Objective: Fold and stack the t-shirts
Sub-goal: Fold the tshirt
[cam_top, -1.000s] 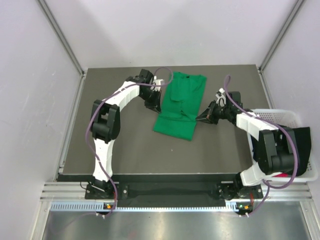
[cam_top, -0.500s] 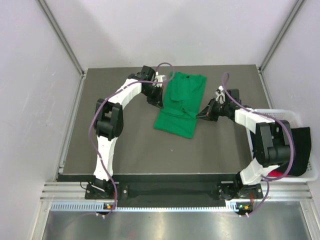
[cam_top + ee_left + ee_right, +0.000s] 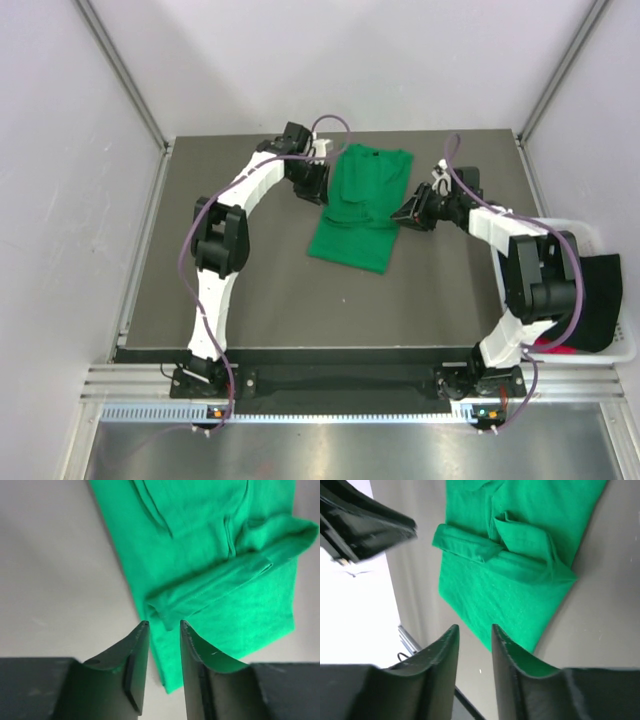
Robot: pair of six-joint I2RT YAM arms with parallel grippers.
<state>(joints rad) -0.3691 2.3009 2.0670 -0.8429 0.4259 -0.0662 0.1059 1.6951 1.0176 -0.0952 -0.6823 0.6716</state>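
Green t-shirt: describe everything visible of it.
The green t-shirt is plain bright green cloth that looks soft. It lies flat on the dark table, folded into a long narrow panel that slants from the far side toward the near left. A rolled fold crosses its middle, with stitched hems showing. The left gripper and right gripper flank it with jaws parted, and neither holds it.

No legible text, labels, numbers anywhere
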